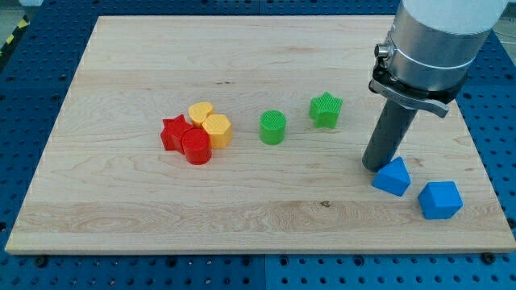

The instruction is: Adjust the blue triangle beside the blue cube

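The blue triangle (393, 176) lies at the view's lower right of the wooden board (121, 209). The blue cube (440, 200) sits just to its lower right, a small gap between them. My tip (375, 167) rests on the board right at the triangle's upper left side, touching or nearly touching it. The dark rod rises from there to the grey arm (431, 44) at the view's top right.
A green cylinder (272, 127) and a green star (326, 109) stand at the middle. A cluster of a red star (173, 133), a red cylinder (196, 148), a yellow heart (201, 112) and a yellow hexagon (217, 129) sits left of centre.
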Tool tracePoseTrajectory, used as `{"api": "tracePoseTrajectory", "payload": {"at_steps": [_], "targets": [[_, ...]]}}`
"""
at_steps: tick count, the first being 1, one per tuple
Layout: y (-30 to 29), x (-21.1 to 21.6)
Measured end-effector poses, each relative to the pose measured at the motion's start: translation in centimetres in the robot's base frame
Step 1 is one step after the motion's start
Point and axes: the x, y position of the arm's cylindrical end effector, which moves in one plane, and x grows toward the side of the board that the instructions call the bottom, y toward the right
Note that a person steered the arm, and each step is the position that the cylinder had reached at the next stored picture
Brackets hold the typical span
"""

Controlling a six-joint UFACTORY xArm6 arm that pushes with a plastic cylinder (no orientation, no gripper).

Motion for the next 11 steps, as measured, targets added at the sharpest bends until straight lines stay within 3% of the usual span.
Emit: {"api": "tracePoseTrajectory", "payload": {"at_steps": [1,5,11], "targets": [[0.2,-2.0],[2.1,-2.1],[0.9,1.9]]}}
